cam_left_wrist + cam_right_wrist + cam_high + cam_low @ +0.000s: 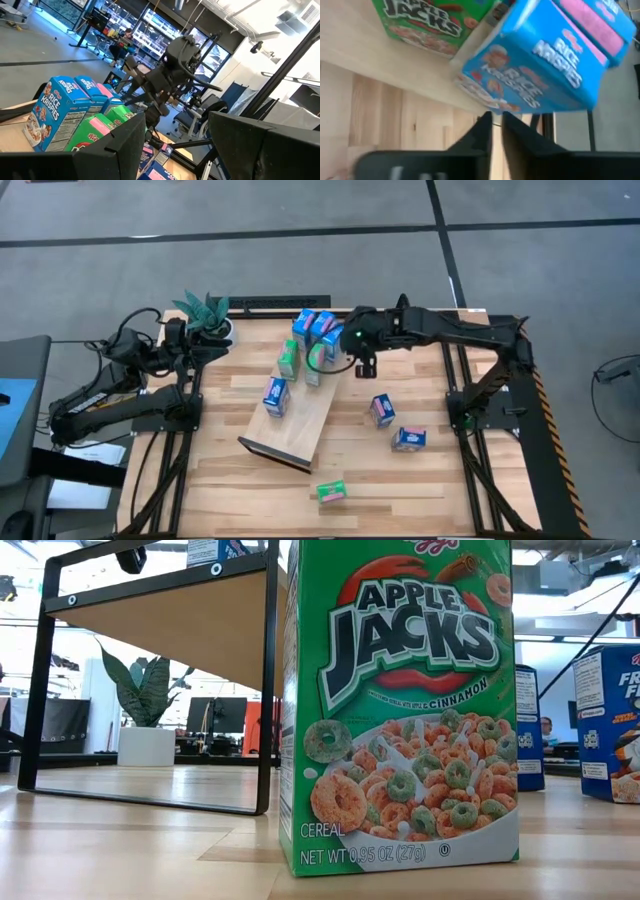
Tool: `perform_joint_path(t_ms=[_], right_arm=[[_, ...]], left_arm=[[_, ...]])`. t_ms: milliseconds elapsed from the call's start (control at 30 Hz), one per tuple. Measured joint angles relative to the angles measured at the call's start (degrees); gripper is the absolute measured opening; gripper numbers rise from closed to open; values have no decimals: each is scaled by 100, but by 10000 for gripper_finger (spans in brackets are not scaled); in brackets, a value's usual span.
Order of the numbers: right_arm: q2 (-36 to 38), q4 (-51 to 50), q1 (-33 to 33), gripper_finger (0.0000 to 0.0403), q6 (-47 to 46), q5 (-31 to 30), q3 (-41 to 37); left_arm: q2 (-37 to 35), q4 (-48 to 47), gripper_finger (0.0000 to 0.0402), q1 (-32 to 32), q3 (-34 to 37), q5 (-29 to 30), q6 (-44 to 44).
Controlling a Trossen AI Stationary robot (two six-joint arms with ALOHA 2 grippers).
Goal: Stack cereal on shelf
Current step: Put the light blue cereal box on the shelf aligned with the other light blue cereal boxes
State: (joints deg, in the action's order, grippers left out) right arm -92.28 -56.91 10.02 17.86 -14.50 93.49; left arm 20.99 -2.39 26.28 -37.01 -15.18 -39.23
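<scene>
Judging by the right gripper (496, 131) — its jaws clenched on nothing beside the Rice Krispies carton (545, 65) on the shelf (300, 425) — we should nudge gently, left gripper (172, 145) released.

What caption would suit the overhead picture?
Right claw beside cartons on the long light-wood shelf board; three small cereal cartons stand loose on the slatted table.

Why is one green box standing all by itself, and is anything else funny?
The green carton stands upright near the table's front edge, close to the shelf's front end. Two blue cartons also sit loose on the table. The shelf itself lies slanted across the slats.
</scene>
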Motion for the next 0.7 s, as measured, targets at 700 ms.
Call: perform_joint_path(t_ms=[700], right_arm=[[151, 555, 503, 38, 74, -60, -269]], left_arm=[[0, -125, 206, -2, 0, 116, 3]])
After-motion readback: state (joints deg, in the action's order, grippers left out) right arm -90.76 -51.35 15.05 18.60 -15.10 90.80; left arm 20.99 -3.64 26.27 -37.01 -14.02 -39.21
